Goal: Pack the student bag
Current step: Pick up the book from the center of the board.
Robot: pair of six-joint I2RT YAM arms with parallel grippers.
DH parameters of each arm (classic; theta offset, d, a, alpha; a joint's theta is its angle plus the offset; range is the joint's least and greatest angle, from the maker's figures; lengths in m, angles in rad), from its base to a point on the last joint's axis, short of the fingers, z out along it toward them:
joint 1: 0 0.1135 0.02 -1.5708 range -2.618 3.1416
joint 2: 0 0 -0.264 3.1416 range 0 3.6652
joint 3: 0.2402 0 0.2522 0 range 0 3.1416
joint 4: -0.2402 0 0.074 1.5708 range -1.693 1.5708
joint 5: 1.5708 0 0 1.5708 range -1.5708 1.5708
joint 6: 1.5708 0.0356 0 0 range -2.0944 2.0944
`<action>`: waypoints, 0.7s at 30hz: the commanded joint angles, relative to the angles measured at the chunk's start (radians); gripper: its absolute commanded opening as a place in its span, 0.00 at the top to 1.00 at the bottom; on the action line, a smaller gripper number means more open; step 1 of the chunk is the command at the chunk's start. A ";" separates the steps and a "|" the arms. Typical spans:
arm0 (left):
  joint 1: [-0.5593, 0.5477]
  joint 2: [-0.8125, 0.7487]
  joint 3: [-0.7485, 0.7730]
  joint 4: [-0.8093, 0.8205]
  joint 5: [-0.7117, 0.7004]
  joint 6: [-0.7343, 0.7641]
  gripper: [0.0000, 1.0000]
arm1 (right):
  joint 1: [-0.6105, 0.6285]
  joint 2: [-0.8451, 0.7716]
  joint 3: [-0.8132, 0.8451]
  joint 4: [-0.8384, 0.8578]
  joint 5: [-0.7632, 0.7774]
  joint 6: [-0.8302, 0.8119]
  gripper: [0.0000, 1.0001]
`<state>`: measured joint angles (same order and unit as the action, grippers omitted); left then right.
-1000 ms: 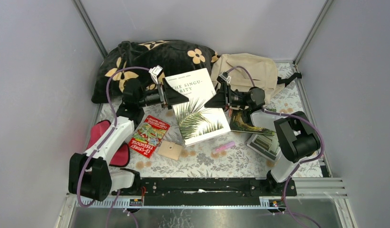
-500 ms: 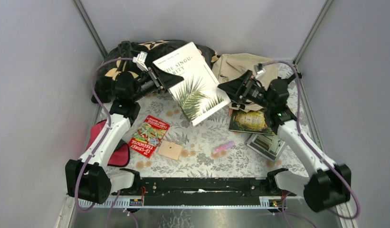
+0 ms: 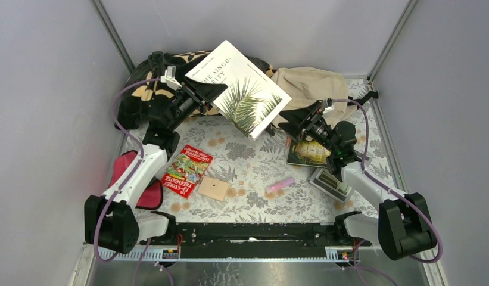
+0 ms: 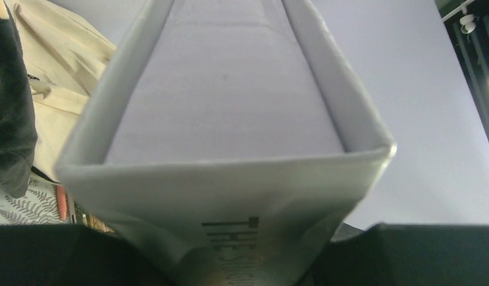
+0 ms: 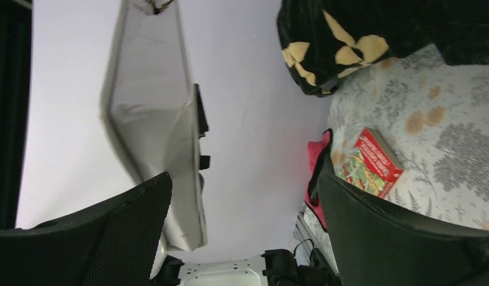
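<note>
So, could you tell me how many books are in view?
3: a white book held up in the left gripper, a red book flat on the table, and a green book partly under the right arm. Others may be hidden.

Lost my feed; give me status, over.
Left gripper shut on white book, aloft. Right gripper open, empty. Beige bag at back, book not in yet. Black pillow beside it.
</note>
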<state>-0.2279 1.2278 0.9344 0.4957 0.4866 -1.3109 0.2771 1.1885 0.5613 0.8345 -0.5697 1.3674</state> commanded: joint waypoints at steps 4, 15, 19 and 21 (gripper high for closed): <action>-0.021 0.008 -0.009 0.119 -0.043 -0.010 0.72 | 0.027 -0.009 0.051 0.263 -0.028 0.046 0.00; -0.019 0.022 -0.028 0.141 -0.044 -0.041 0.72 | 0.046 0.036 0.057 0.406 -0.054 0.096 0.00; -0.005 0.033 -0.059 0.205 -0.044 -0.106 0.72 | 0.053 0.045 0.066 0.443 -0.076 0.106 0.00; 0.001 0.046 -0.068 0.247 -0.044 -0.137 0.73 | 0.060 0.047 0.068 0.459 -0.081 0.106 0.00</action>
<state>-0.2394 1.2495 0.8940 0.6144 0.4591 -1.4124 0.3126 1.2438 0.5690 1.1191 -0.6113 1.4536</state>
